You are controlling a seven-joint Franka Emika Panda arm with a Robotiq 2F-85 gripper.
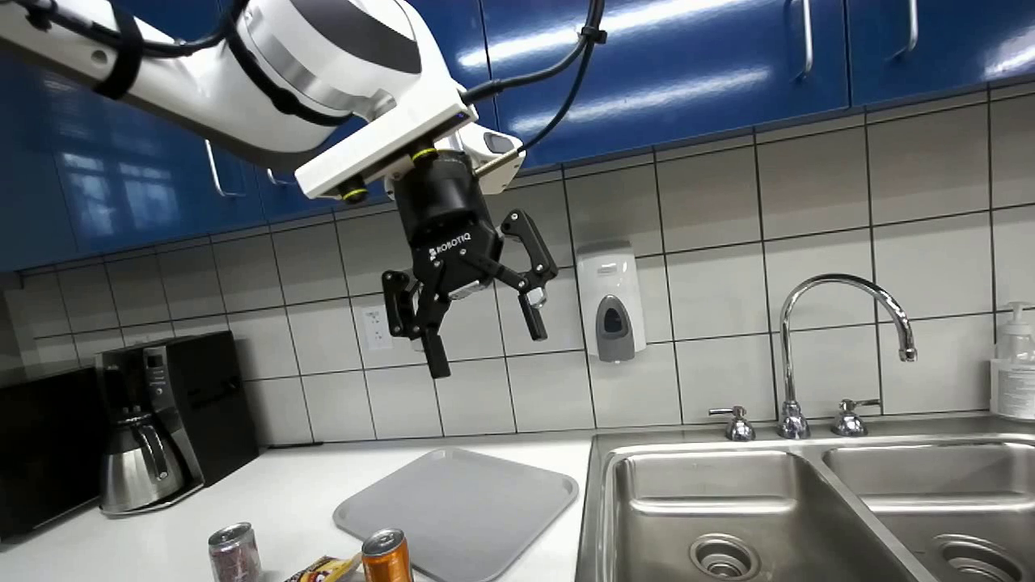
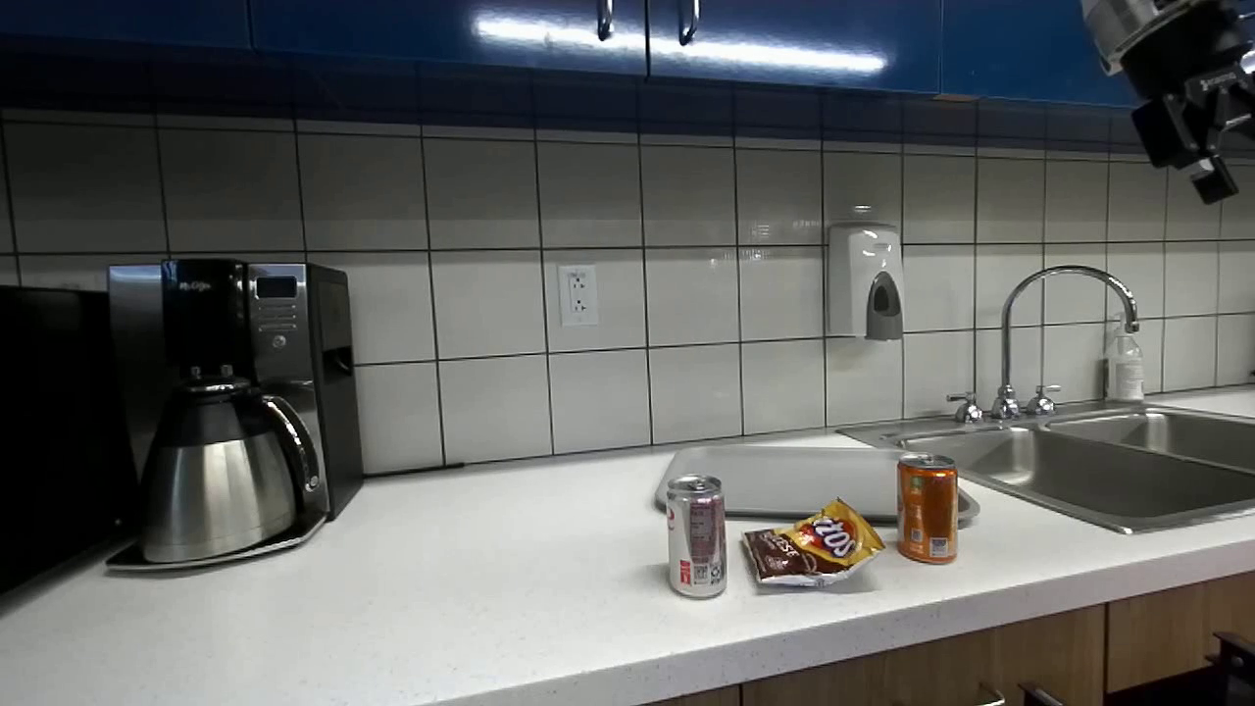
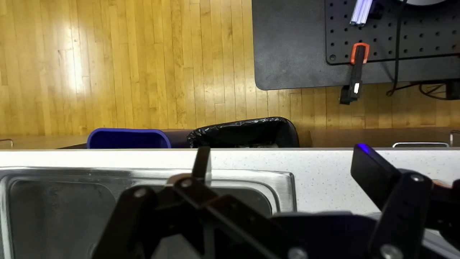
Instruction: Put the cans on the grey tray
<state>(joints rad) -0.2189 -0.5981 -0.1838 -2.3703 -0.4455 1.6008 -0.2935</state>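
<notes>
The silver-grey can [image 1: 234,554] stands upright on the white counter; it also shows in an exterior view [image 2: 695,536]. The orange can [image 1: 386,556] stands upright near the tray's front edge; it also shows in an exterior view [image 2: 927,510]. The grey tray [image 1: 461,509] lies flat behind the cans, beside the sink, with its bare surface showing in an exterior view [image 2: 755,476]. My gripper [image 1: 487,339] is open and empty, high above the counter. In the wrist view its fingers [image 3: 284,165] are wide apart with nothing between them. I cannot make out the cans there.
A yellow-brown snack bag [image 2: 819,549] lies between the cans. A steel sink [image 1: 728,501] with a tall faucet [image 1: 845,279] is beside the tray. A coffee maker with a pot [image 2: 225,471] stands at the far end. Blue cabinets [image 1: 663,65] hang overhead. Bins [image 3: 248,133] stand below the counter edge.
</notes>
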